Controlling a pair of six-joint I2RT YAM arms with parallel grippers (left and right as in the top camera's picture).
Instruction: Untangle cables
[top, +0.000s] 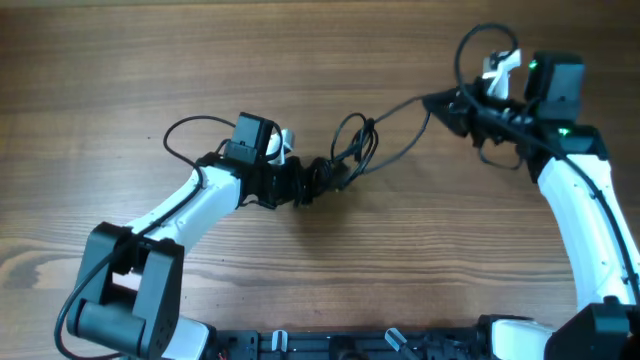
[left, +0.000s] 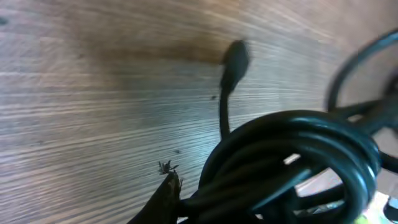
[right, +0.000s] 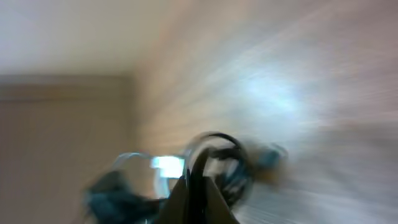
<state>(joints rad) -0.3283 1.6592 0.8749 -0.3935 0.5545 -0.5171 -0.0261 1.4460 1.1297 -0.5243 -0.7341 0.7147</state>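
Observation:
The cables (top: 350, 150) hang as a loose black tangle over mid-table. My left gripper (top: 312, 182) is closed on the tangle's left end. In the left wrist view the looped cables (left: 292, 155) fill the space by my one visible finger (left: 166, 198), which presses against them. A small plug end (left: 235, 59) rests on the wood beyond. One strand (top: 400, 108) runs up and right from the tangle to my right gripper (top: 437, 103), which is shut on it. The right wrist view is blurred, showing the gripper (right: 199, 183) pinching a thin black cord.
Wooden table (top: 150, 60) all round. A thicker arm wire (top: 190, 125) loops behind the left wrist and another (top: 480, 40) arches above the right wrist. Both arm bases and black fixtures (top: 330, 345) sit along the front edge.

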